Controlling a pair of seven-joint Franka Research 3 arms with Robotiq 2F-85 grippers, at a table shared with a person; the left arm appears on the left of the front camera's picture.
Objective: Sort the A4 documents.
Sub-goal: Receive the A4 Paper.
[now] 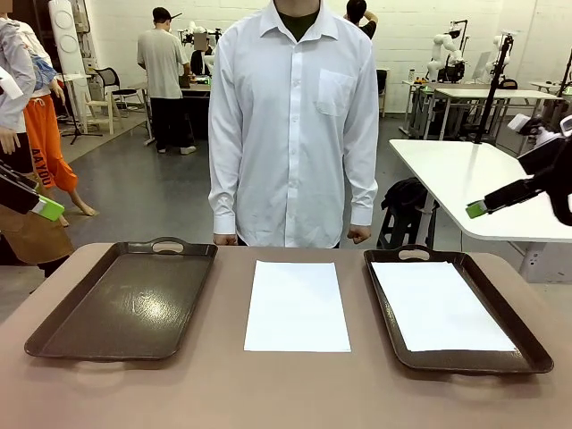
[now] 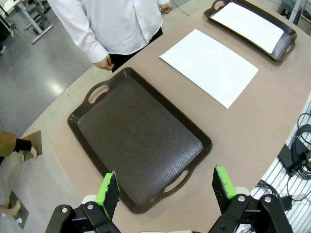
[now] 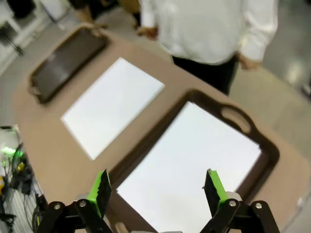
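Note:
One white A4 document (image 1: 297,306) (image 2: 209,65) (image 3: 112,105) lies flat on the brown table between two dark brown trays. Another white A4 document (image 1: 440,306) (image 2: 247,25) (image 3: 194,165) lies inside the right tray (image 1: 518,332) (image 3: 268,154). The left tray (image 1: 125,299) (image 2: 138,138) (image 3: 68,57) holds nothing. My left gripper (image 2: 165,190) hangs open high above the left tray's near end; one of its green pads (image 1: 47,209) shows at the left edge. My right gripper (image 3: 156,190) hovers open above the right tray, with a green pad (image 1: 476,209) at the right edge.
A person in a white shirt (image 1: 295,116) stands at the far side of the table, both hands down at the edge. A white table (image 1: 474,183) stands behind on the right. Cables (image 2: 299,155) hang off the table's near side.

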